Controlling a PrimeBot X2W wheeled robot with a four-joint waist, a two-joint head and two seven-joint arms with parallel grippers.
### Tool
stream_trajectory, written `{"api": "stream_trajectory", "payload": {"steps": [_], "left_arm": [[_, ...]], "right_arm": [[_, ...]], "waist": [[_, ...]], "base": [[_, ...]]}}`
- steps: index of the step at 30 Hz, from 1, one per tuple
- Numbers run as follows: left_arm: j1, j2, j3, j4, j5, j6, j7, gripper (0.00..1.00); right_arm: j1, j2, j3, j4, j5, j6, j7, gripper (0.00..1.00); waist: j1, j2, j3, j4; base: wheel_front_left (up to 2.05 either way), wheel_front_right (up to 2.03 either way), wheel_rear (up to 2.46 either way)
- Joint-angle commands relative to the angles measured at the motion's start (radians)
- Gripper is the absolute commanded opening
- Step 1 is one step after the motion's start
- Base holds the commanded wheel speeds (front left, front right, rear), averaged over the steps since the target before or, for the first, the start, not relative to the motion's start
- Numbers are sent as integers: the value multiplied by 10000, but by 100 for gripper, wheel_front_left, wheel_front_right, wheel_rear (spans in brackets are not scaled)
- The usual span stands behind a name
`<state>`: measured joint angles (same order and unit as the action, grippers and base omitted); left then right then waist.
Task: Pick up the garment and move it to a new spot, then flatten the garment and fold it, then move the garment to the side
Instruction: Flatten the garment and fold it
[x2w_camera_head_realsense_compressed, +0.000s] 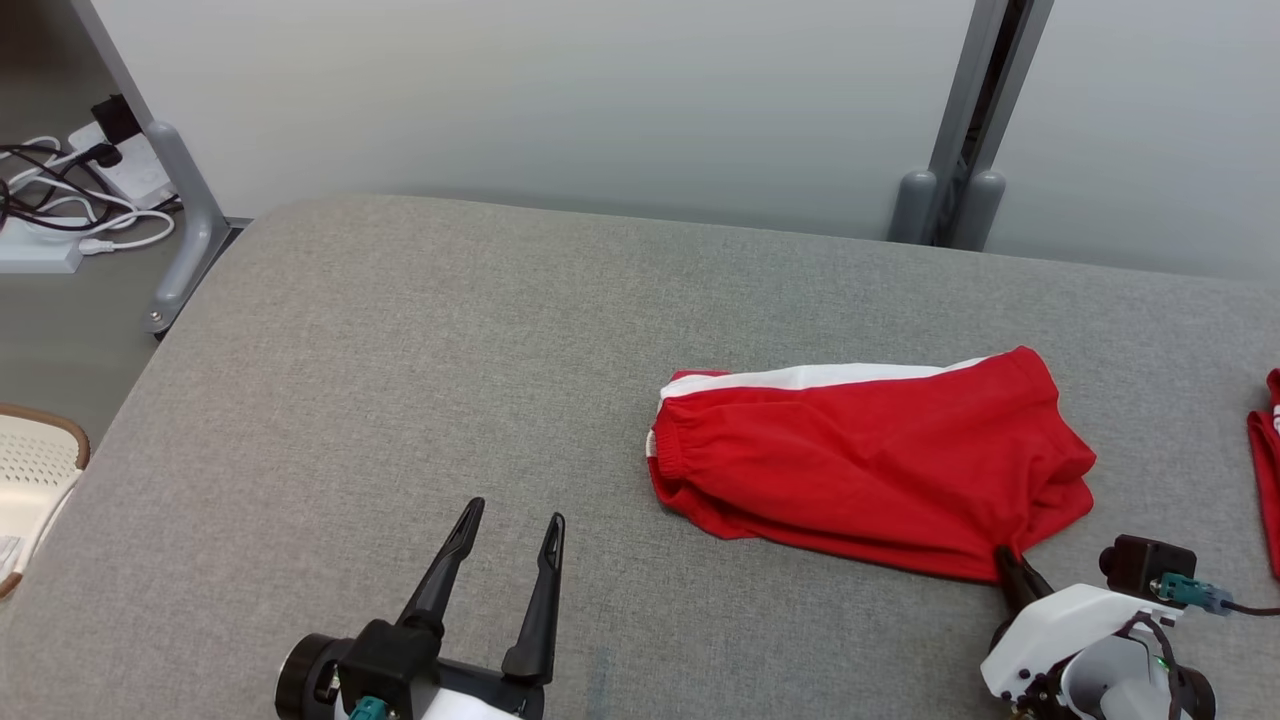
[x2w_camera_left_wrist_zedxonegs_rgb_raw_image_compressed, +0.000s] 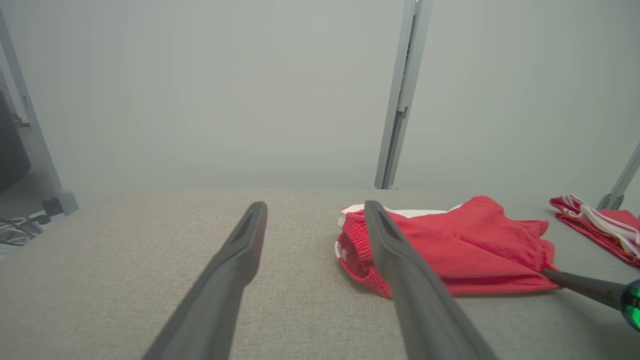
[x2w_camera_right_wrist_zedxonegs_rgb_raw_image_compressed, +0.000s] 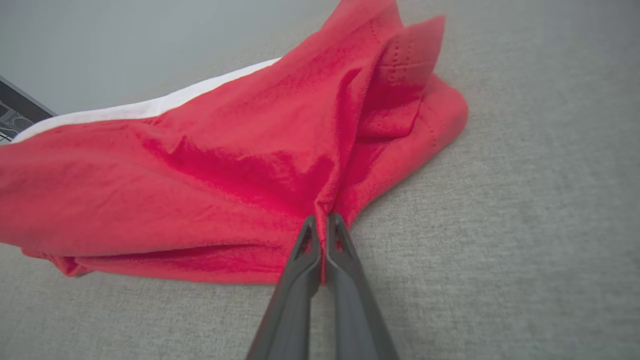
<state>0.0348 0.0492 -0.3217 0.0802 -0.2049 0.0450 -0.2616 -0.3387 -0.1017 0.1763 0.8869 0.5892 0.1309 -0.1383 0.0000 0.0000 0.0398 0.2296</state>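
The garment (x2w_camera_head_realsense_compressed: 860, 455) is a pair of red shorts with a white side stripe, lying folded on the grey table (x2w_camera_head_realsense_compressed: 400, 380), right of centre. My right gripper (x2w_camera_head_realsense_compressed: 1003, 555) is shut on the garment's near right edge, and in the right wrist view its two fingers pinch a fold of the garment (x2w_camera_right_wrist_zedxonegs_rgb_raw_image_compressed: 240, 170) at the right gripper's tips (x2w_camera_right_wrist_zedxonegs_rgb_raw_image_compressed: 321, 220). My left gripper (x2w_camera_head_realsense_compressed: 515, 520) stands open over bare table, well left of the shorts. Seen from the left wrist, the garment (x2w_camera_left_wrist_zedxonegs_rgb_raw_image_compressed: 465, 245) lies just right of the open left gripper (x2w_camera_left_wrist_zedxonegs_rgb_raw_image_compressed: 315, 210).
A second red and white piece of clothing (x2w_camera_head_realsense_compressed: 1265, 470) lies at the table's right edge (x2w_camera_left_wrist_zedxonegs_rgb_raw_image_compressed: 600, 225). Grey frame posts (x2w_camera_head_realsense_compressed: 955, 130) stand behind the table. Cables and a power strip (x2w_camera_head_realsense_compressed: 60, 200) lie on the floor at far left, by a pale basket (x2w_camera_head_realsense_compressed: 30, 480).
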Motion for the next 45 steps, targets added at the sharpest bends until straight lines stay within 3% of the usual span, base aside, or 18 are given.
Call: {"api": "stream_trajectory", "payload": {"steps": [1,5,6,7,18,28,34,45], "left_arm": [[76,36,11,-6,-18,-2,-35,100],[113,37,-62,40,-22,-15,-35,100],[121,36,-69,51,-23,-17,-35,100],[136,36,-76,62,-19,-22,-35,100],[363,36,172,-38,172,-12,-36,100],[363,36,374,-455,134,71,-36,100],[413,36,379,-595,82,128,-36,100],[484,36,158,-562,-5,113,-36,100]], "right_arm": [[134,-19,-102,39,-123,0,-92,0],[124,63,-440,358,-387,-2,85,0],[79,77,-514,435,-489,-2,128,33],[36,106,-595,489,-513,-2,175,100],[-400,30,-1446,-451,-1290,0,-90,100],[208,-386,-1253,-2942,-3364,-2,-784,100],[883,-249,-1473,-4028,-3959,0,-987,100],[1802,114,-2083,-4211,-4697,0,-247,100]], "waist": [[0,0,-45,-50],[0,0,-125,-80],[0,0,-149,-78],[0,0,-181,-78],[0,0,-684,-300],[0,0,-828,-672],[0,0,-792,-831],[0,0,-591,-936]], "base": [[0,0,0],[0,0,0],[0,0,0],[0,0,0],[0,0,0],[0,0,0],[0,0,0],[0,0,0]]}}
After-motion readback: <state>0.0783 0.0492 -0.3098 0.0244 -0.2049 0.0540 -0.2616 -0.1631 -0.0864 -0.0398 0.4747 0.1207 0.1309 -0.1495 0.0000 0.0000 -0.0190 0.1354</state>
